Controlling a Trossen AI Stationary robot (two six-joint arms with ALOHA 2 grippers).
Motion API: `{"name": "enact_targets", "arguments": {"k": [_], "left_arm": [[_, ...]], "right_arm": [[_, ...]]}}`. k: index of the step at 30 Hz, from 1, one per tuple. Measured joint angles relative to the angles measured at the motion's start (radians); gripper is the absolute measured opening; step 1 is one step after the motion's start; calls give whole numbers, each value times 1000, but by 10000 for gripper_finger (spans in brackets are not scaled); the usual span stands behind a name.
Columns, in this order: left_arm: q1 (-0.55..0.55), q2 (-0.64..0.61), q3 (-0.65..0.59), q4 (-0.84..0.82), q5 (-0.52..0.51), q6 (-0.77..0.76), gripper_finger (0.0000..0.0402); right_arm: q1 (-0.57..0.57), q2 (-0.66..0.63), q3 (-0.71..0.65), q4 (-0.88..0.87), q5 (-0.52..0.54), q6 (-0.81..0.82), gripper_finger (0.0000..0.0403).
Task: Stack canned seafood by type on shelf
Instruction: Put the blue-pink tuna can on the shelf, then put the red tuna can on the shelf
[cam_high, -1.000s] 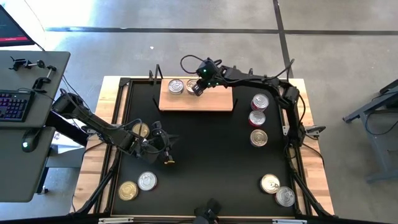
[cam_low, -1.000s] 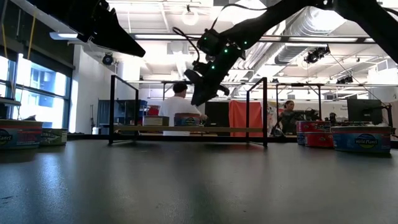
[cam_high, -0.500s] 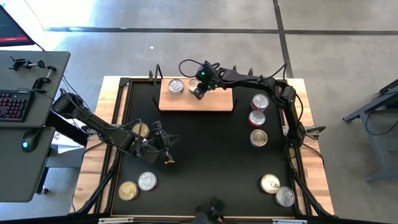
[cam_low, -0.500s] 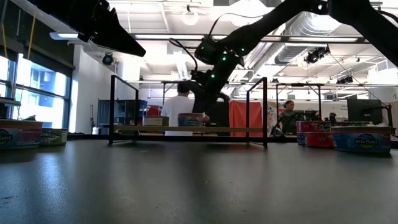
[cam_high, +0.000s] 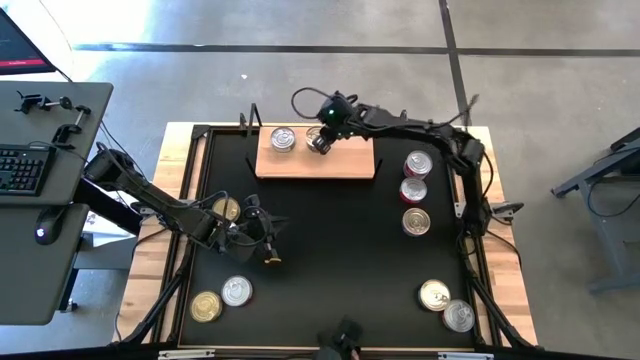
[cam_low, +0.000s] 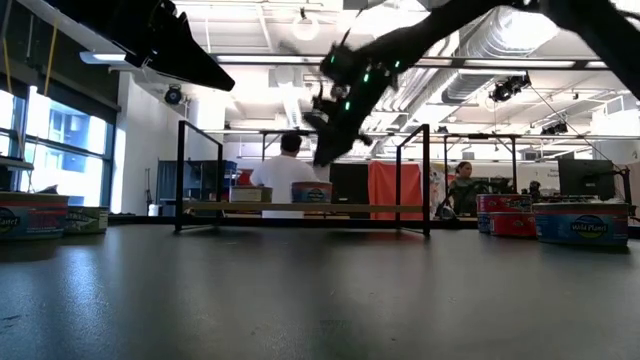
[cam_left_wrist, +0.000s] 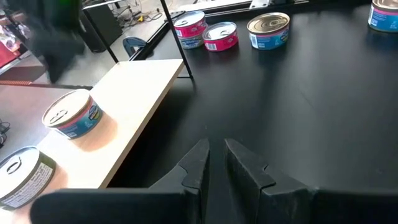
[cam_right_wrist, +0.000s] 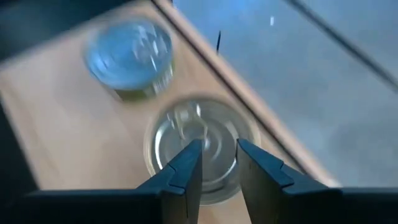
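Shelf (cam_high: 340, 162): two tins. Right gripper (cam_right_wrist: 214, 163), jaws narrow, empty, above second tin (cam_right_wrist: 200, 146); could clip it. Left gripper (cam_left_wrist: 214, 163) clenched, idle.

From above we see even, bright light on the pale floor (cam_high: 300, 25), with soft short shadows beside the cans (cam_high: 416, 192). At table height the black tabletop (cam_low: 320, 300) shows a dull sheen and blurs close to the lens, while ceiling lamps (cam_low: 305, 25) and a window (cam_low: 60, 145) glare behind the dark arms. The right wrist picture is smeared, perhaps by motion; the lid (cam_right_wrist: 202, 146) there glints
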Motion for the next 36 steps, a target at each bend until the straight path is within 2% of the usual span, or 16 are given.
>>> {"name": "enact_targets", "arguments": {"k": [4, 7, 10, 13, 15, 20, 24, 27, 30, 33, 36], "left_arm": [[0, 0, 0, -4, 0, -7, 39], [-5, 0, 0, -9, 0, -18, 39], [-15, 0, 0, -11, 0, -33, 39], [-24, 0, 0, -14, 0, -34, 39], [-25, 0, 0, -13, 0, -34, 39], [-25, 32, 0, -3, 0, -41, 39], [-23, 78, 0, 12, 0, -26, 39], [-22, 109, 0, 27, 0, -7, 39], [-22, 133, 0, 74, 0, 47, 39], [-22, 140, 0, 140, 1, 121, 39], [-22, 141, 0, 217, 7, 216, 39]], "right_arm": [[51, -94, 0, -35, 1, -77, 89], [147, -177, 0, -137, 14, -117, 89], [298, -263, 2, -306, 124, -161, 89], [465, -327, 2, -495, 223, -131, 89], [563, -358, 2, -614, 264, -42, 89], [758, -381, -3, -929, 352, 294, 89], [867, -421, -134, -1067, 487, 584, 90], [896, -499, -314, -1058, 486, 748, 98], [878, -614, -504, -990, 479, 848, 115], [791, -736, -664, -905, 473, 872, 139], [656, -845, -781, -806, 461, 803, 165]]}}
